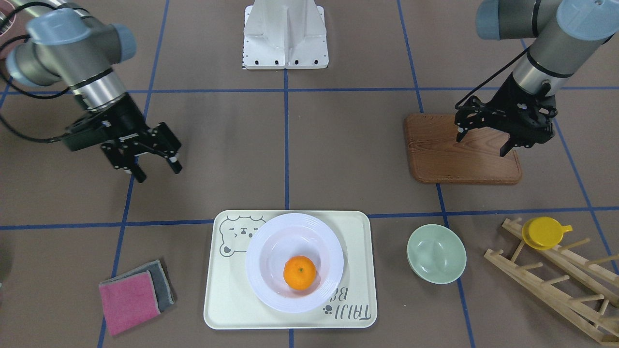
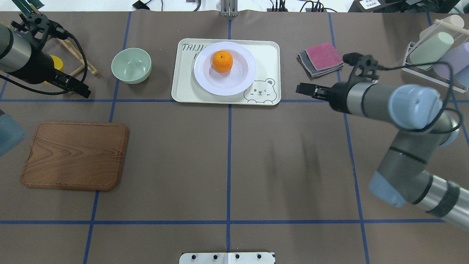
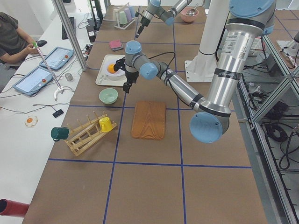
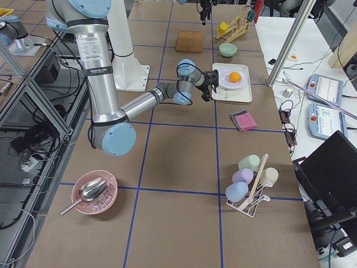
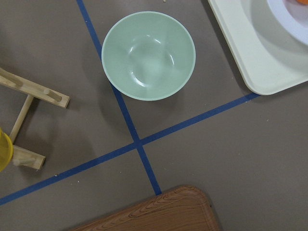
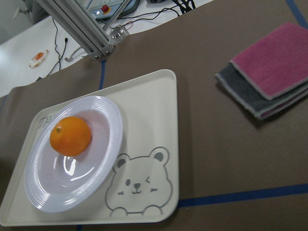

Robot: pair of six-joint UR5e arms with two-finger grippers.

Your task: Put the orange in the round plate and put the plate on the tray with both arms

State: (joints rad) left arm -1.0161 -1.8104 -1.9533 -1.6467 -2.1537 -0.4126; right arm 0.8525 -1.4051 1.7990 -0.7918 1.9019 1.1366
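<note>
Orange [image 1: 300, 272] sat in round plate [image 1: 271, 251], plate on tray [image 1: 222, 299], lower centre: task judged complete. Hence left gripper [image 1: 481, 146] upper right and right gripper [image 1: 159, 174] upper left hung clear, both jaws spread, empty.

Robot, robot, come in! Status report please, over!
Left gripper open, empty. Right gripper open, empty. Orange in round plate, plate on tray. Pale-green bowl beside tray, not touching.

One orange [image 1: 300, 272], one plate [image 1: 261, 241], one tray [image 1: 227, 299], two cloths [image 1: 130, 299] (stacked).
</note>
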